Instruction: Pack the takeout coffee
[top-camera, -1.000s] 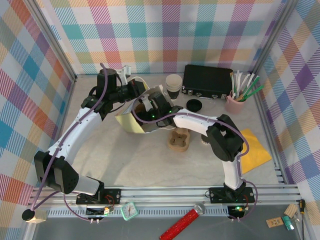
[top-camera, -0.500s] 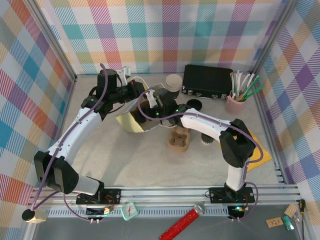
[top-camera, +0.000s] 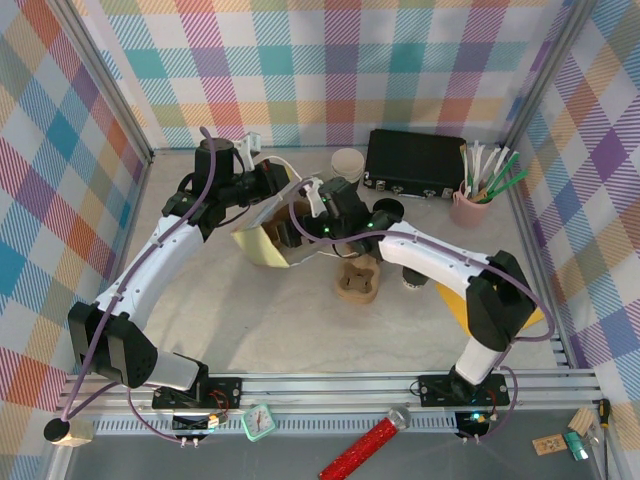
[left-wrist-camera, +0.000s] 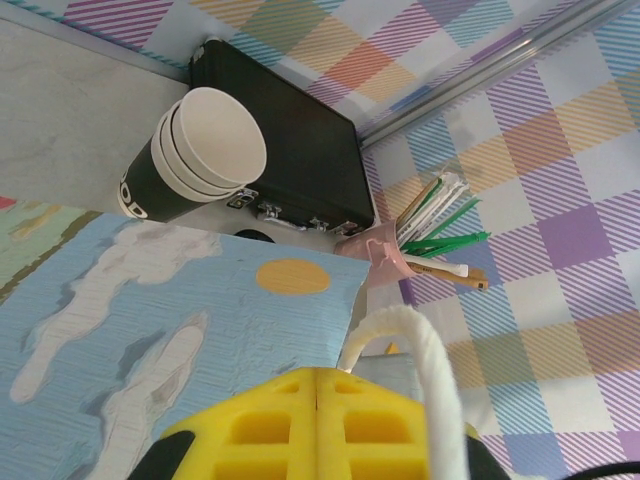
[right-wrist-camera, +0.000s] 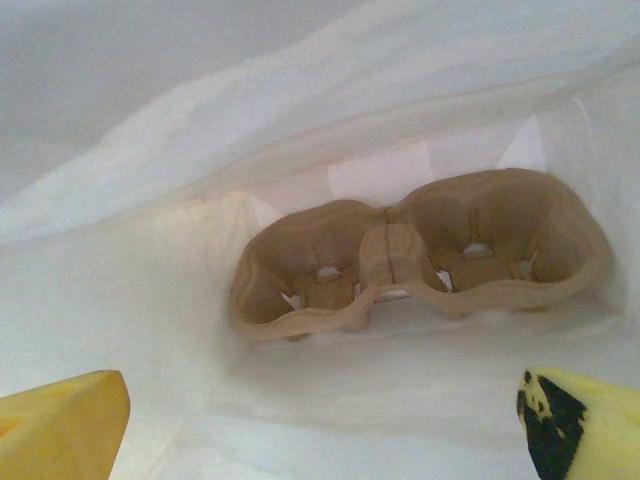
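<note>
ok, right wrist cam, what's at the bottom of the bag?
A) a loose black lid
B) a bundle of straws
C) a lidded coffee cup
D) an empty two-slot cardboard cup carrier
D: the right wrist view looks down into the white bag, where a brown cardboard cup carrier lies at the bottom with both slots empty.

Between the white walls of the paper bag (right-wrist-camera: 150, 300) we find open room down to the cardboard carrier (right-wrist-camera: 400, 255), whose two wells look free, though the view is hazy. The right pincer (right-wrist-camera: 320, 430) stands wide in the mouth; the left pincer (left-wrist-camera: 315, 400) pinches the rim. Behind, stacked cups (left-wrist-camera: 195, 155) and a black case (left-wrist-camera: 310, 160) crowd the counter (top-camera: 280, 330); its near half holds another carrier.
</note>
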